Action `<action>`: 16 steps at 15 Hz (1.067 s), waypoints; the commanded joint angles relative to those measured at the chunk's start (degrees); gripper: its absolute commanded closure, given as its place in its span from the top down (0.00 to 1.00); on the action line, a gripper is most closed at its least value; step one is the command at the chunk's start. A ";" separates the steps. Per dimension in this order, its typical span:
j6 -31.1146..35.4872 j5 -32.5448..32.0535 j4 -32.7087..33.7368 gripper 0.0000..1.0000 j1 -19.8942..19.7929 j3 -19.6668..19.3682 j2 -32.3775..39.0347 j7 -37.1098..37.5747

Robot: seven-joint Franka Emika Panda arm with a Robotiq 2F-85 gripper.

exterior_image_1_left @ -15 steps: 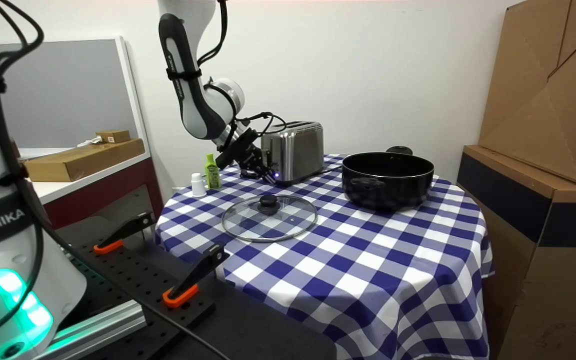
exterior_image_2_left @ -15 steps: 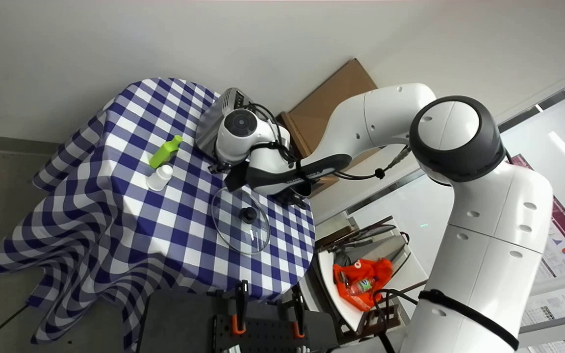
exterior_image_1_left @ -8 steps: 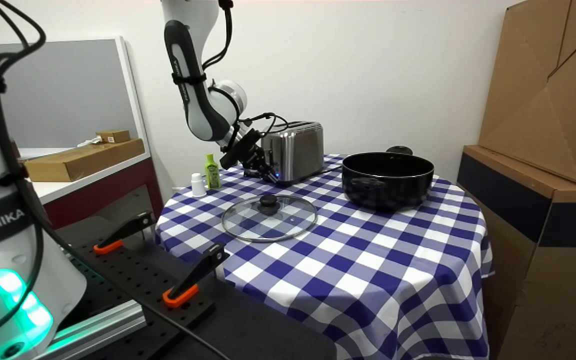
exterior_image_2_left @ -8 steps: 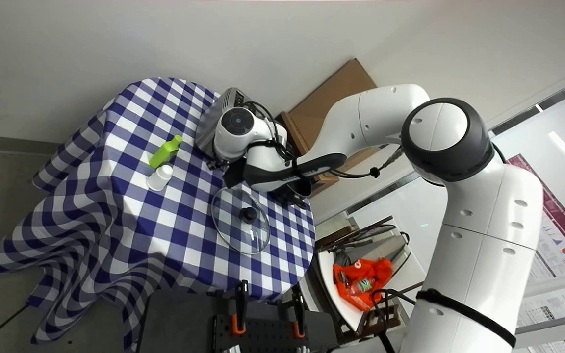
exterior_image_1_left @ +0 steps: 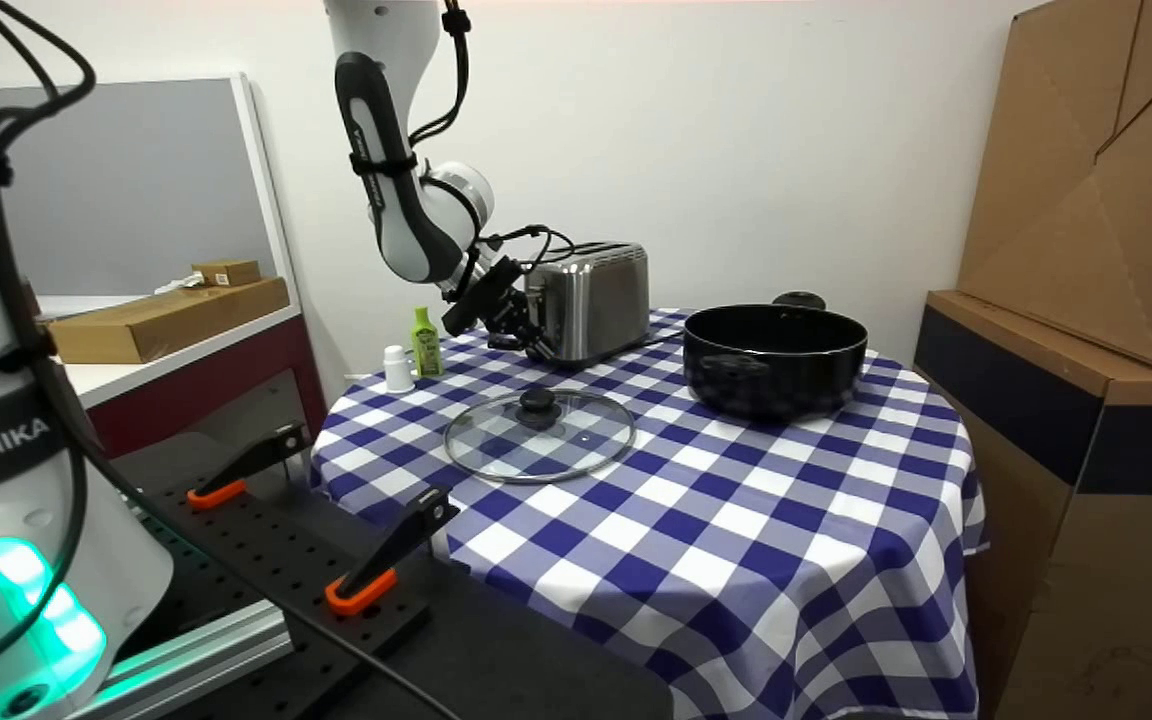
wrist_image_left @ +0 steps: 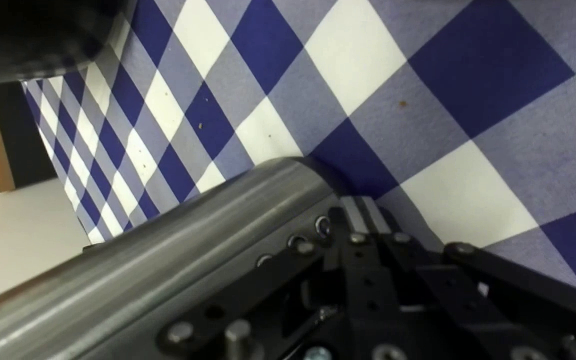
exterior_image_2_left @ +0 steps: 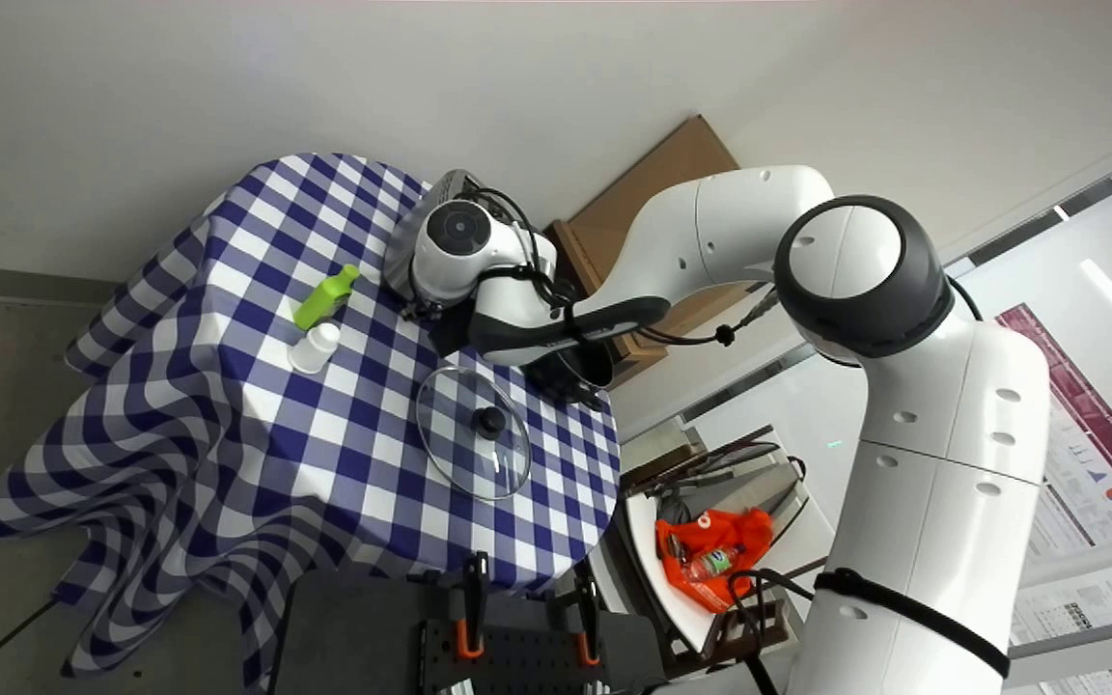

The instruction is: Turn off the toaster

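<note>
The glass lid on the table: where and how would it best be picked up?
Probably by its black knob, coming from straight above. The lid lies flat on the checked cloth, with the knob standing up near its middle, and in both exterior views nothing covers it.

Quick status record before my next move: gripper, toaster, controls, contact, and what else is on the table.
Gripper: shut, nothing visible held
Toaster: stands upright on the checked tablecloth
Toaster power: on or off, cannot tell
Controls: round metal-ringed buttons on the toaster's end panel
Contact: fingertips low beside the end panel; touching or not, cannot tell
Black pot: uncovered, on the tablecloth
Glass lid: flat on the tablecloth, knob up
Also standing there: green bottle, small white container beside it
</note>
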 commanded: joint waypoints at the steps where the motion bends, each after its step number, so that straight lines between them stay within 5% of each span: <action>1: 0.70 0.87 2.20 0.00 -1.67 1.76 1.07 -2.94; 5: 3.44 15.91 -2.46 0.00 -7.01 5.71 -2.58 -16.58; 9: -1.80 35.67 -6.90 0.00 -13.16 10.21 -9.42 -25.70; 16: -12.19 68.85 -16.14 0.00 -14.44 11.21 -29.11 -30.17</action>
